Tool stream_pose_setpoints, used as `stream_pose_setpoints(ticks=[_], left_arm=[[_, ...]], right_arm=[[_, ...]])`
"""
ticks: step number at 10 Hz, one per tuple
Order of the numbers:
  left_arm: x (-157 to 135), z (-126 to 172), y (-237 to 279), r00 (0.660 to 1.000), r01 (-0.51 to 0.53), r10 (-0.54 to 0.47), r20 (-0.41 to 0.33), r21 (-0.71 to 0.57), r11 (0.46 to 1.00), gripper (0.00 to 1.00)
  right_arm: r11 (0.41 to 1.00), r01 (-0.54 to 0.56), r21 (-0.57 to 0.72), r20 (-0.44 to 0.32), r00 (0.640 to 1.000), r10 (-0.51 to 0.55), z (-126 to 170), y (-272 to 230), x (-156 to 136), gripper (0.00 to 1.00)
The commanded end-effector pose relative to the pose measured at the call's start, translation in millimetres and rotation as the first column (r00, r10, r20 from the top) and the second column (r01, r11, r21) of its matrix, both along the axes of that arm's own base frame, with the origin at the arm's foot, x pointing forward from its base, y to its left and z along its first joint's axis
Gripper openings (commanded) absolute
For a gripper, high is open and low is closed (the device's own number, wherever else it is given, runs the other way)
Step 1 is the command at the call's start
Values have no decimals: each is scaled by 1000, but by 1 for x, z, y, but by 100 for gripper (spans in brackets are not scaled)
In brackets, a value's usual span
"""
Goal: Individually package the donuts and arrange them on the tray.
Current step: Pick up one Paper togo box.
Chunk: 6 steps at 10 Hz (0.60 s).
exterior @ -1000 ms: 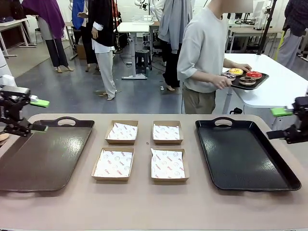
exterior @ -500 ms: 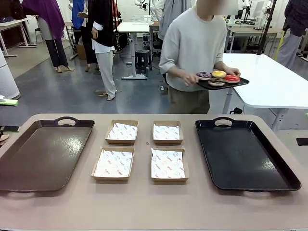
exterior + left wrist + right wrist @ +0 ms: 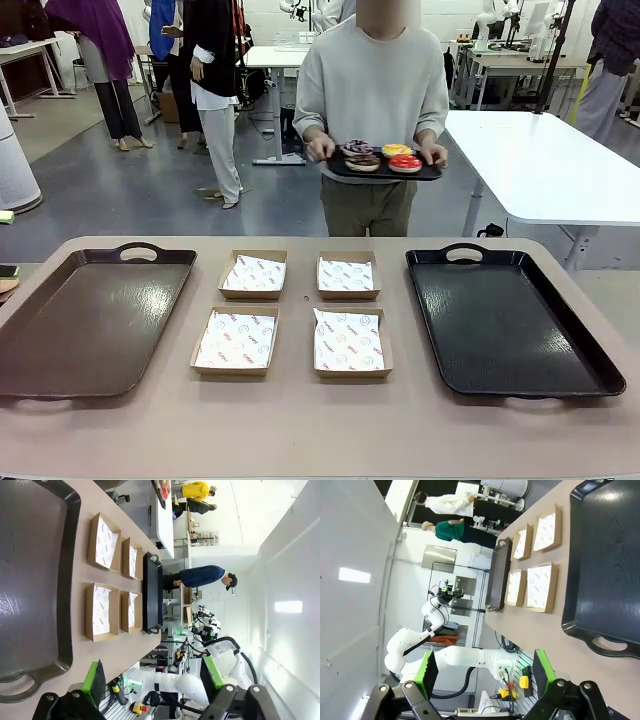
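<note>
Four donuts [image 3: 383,157], not yet on the desk: side by side on a small black tray [image 3: 343,171], carried level in both hands by a person [image 3: 370,90] standing beyond the far edge. Probably kept together like that for handing over in one go.

Across the middle of the desk [image 3: 300,430], four open cardboard boxes [image 3: 348,341] in two rows, each lined with printed paper, likely one per donut. Towards the left edge a large brown tray [image 3: 90,320], towards the right edge a large black tray [image 3: 510,320], both bare.

Left arm's jaws spread wide, green pads [image 3: 95,680] well apart, nothing between them. Right arm's jaws equally wide, pads [image 3: 430,672] holding nothing. Both wrists rolled sideways, aimed level across the desk from beyond its side edges, seemingly parked clear of the person's approach.
</note>
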<state>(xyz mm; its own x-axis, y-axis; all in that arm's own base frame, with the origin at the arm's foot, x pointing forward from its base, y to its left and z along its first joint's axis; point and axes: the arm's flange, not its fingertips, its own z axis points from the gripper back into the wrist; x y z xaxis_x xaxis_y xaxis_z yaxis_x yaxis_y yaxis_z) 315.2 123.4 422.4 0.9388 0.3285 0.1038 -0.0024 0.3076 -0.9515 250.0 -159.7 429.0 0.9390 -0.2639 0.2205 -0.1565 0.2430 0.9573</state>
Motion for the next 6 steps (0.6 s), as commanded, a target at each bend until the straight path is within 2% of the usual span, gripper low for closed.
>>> stream_pose_setpoints(ticks=[1,6], left_arm=[[1,-2,1,1000,-8,8,-2,-16,1000,100],[1,-2,1,1000,-8,8,-2,-16,1000,100]], right_arm=[[1000,-3,12,-4,1000,3,-3,0,0,100],[1000,-3,12,-4,1000,3,-3,0,0,100]])
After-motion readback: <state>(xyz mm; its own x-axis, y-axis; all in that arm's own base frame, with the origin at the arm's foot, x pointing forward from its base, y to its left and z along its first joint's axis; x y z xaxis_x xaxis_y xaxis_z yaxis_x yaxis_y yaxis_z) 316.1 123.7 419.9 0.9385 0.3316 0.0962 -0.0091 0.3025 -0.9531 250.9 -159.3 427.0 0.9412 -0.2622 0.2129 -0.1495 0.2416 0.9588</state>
